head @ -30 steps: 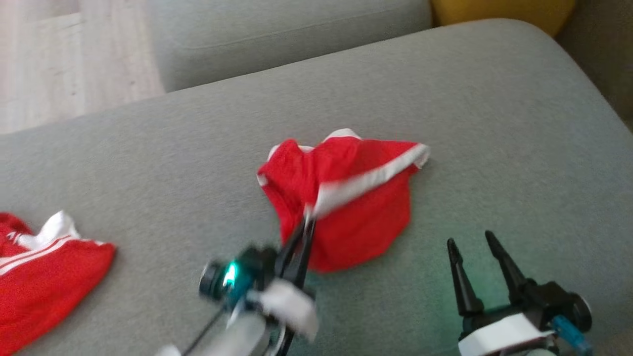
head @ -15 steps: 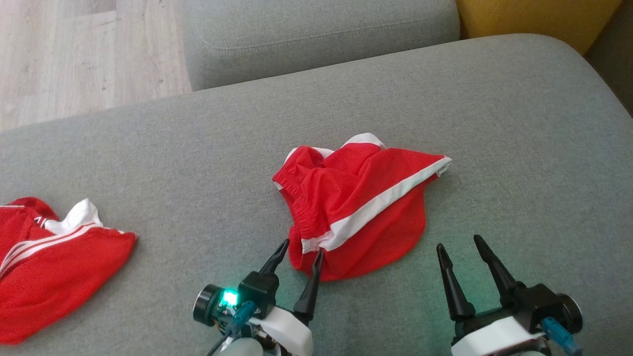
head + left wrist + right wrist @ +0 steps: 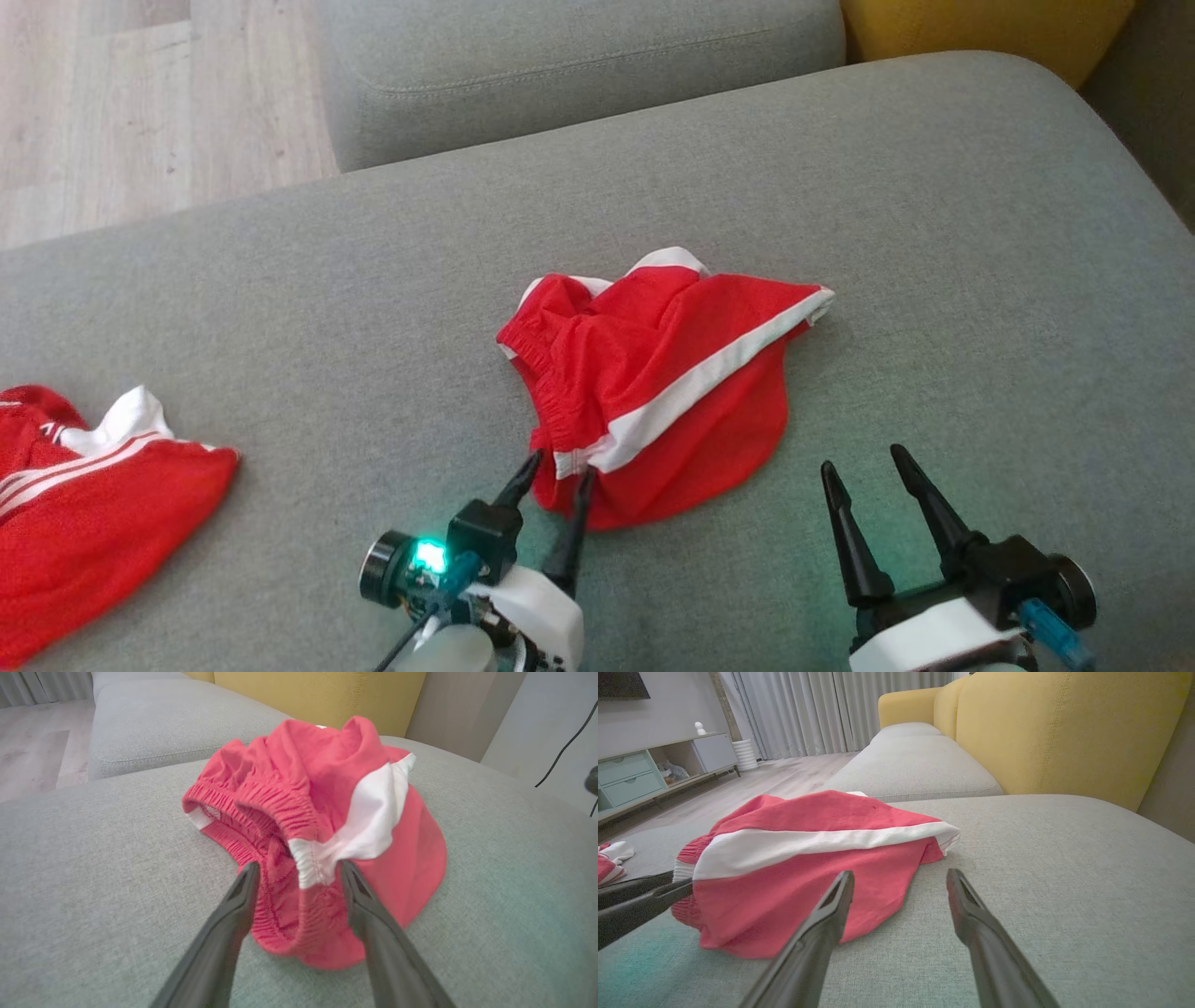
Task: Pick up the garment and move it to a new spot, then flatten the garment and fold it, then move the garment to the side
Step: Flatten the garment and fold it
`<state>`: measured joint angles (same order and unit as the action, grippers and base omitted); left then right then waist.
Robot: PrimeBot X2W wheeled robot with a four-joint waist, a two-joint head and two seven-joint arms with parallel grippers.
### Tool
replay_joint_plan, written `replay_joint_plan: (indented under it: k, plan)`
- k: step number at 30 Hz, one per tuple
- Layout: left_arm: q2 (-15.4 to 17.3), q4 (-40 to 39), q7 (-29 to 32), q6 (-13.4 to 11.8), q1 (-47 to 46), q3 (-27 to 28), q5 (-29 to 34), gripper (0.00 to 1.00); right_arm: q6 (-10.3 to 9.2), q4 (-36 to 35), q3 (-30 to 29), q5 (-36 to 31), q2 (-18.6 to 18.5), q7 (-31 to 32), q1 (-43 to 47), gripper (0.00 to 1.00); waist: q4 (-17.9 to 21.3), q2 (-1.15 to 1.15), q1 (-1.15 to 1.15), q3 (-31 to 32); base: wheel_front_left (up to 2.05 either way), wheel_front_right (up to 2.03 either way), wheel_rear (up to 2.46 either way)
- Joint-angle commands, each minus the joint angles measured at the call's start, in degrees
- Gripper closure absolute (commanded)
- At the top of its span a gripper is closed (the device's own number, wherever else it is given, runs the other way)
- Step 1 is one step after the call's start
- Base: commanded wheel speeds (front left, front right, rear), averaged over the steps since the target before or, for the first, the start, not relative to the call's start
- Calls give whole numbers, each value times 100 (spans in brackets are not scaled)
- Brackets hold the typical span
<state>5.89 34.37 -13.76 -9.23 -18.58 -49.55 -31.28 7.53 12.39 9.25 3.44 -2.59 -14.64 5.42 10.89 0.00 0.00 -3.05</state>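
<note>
**Flattening the Garment: Grasp Setup at the Waistband**

**Condition.** The garment [image 3: 653,373], red shorts with a white side stripe [image 3: 691,387], lay bunched at the middle of the grey sofa cushion [image 3: 280,308]. Its elastic waistband [image 3: 275,807] was gathered toward the left and near side. A second red garment [image 3: 84,504] lay well apart at the left of the cushion.

**Grippers.** The left gripper [image 3: 560,464] stood at the near-left corner of the garment with its fingers spread. One finger sat on each side of the waistband end, where the stripe met the elastic, and nothing was clamped. The right gripper [image 3: 862,457] hovered wide open at the near right, just clear of the fabric and holding nothing.

**Step in hand (judged).** The garment appeared to be at its new spot, so flattening was due.

**Recommended execution.**
1. The left gripper needed to close on the waistband end alone, since the elastic gave the firmest hold.
2. The right gripper needed a matching hold on the right-hand side, probably at the stripe's far-right tip.
3. The two holds then needed to draw apart, low over the cushion, until the folds opened.

**Cautions.** The cushion looked soft, so fingertips pressed down could catch the upholstery. Pinching several layers together would likely leave the bunching in place.
</note>
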Motion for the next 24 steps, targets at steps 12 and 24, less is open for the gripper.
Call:
replay_joint_plan:
  k: [12, 24]
  plan:
    - [-14, -184, -120, -44, -329, 432, 167, 100, -4, -167, 56, -46, -29, -36, -135, 0, -128, 0, 0, -8, 0, 0, 0]
    - [1067, -1201, -123, -559, 257, 1394, 325, 100, -4, -19, -114, 35, -29, -36, -139, 0, -716, 0, 0, 0, 0, 0, 0]
